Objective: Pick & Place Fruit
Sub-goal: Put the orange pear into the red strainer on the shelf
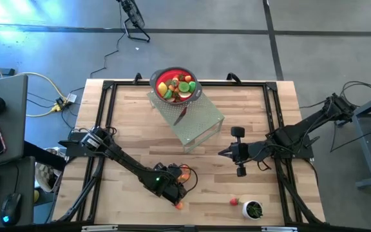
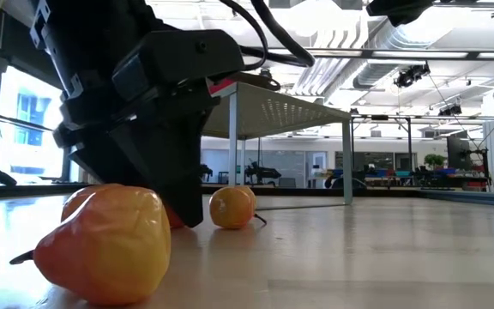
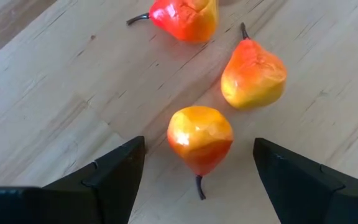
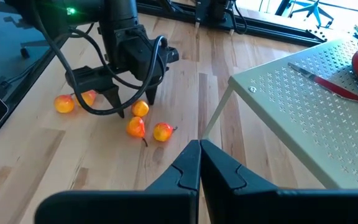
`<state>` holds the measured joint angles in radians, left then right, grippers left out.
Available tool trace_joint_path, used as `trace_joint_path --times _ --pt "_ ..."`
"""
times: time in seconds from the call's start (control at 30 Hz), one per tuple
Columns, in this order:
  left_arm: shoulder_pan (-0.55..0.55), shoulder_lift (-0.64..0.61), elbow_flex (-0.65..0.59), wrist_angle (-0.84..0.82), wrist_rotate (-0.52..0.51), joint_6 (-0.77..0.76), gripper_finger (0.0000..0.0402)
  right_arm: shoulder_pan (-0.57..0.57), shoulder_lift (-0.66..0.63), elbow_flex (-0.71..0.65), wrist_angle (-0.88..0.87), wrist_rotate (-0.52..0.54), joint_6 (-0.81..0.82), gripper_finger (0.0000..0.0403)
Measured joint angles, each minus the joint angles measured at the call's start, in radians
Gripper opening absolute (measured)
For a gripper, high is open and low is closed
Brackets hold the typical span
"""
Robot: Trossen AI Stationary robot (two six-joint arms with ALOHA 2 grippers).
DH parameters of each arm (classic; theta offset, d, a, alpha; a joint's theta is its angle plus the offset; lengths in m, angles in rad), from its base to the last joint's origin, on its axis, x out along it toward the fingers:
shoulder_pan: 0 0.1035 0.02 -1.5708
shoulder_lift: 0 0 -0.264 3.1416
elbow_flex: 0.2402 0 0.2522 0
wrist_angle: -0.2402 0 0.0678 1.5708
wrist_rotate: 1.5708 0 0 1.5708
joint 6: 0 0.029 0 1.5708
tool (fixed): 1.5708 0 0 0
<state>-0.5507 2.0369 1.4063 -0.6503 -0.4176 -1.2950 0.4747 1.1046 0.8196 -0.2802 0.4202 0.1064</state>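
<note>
Filling the low view's foreground, a toy pear [image 2: 105, 240] is lying near the tabletop's [image 1: 256, 116] front edge. Left pincer [image 3: 197, 163] is hovering released, straddling another pear [image 3: 200, 138], stem pointing back toward it. Right pincer [image 4: 199, 163] is waiting clenched mid-tabletop, farther away.

Random stuff on the wooden table [image 1: 140, 122]

A perforated metal stand [image 1: 192, 119] sits near the far edge, with a red bowl [image 1: 174, 84] on its far corner and a silver knife [image 1: 181, 115] with a red handle lying on top. A small white cup [image 1: 254, 209] with green contents sits by the near edge, toward the right corner.
</note>
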Motion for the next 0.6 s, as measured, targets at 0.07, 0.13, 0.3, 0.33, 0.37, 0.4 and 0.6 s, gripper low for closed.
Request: trace_joint_path --times 0.07,0.13,0.3,0.33,0.37,0.4,0.6 --pt "0.000 0.000 0.000 0.004 -0.002 -0.003 0.0282 0.000 0.000 0.000 0.000 0.000 0.001 0.0002" --pt "0.000 0.000 0.001 0.003 -0.005 -0.016 0.0267 0.000 0.000 0.000 0.000 0.000 0.001 0.0002" --pt "0.000 -0.001 0.001 0.001 -0.007 -0.019 0.0223 0.000 0.000 0.000 0.000 0.000 0.001 0.0002" --pt "0.000 -0.001 0.001 0.000 -0.008 -0.019 0.0214 0.000 0.000 0.000 0.000 0.000 0.001 0.0002" --pt "0.000 -0.001 0.001 0.000 -0.008 -0.019 0.0207 0.000 0.000 0.000 0.000 0.000 0.001 0.0002" --pt "0.000 -0.001 0.001 0.000 -0.008 -0.019 0.0200 0.000 0.000 0.000 0.000 0.000 0.001 0.0002" --pt "0.001 -0.002 0.001 -0.001 -0.011 -0.019 0.0167 0.000 0.000 0.000 0.000 0.000 0.001 0.0002"
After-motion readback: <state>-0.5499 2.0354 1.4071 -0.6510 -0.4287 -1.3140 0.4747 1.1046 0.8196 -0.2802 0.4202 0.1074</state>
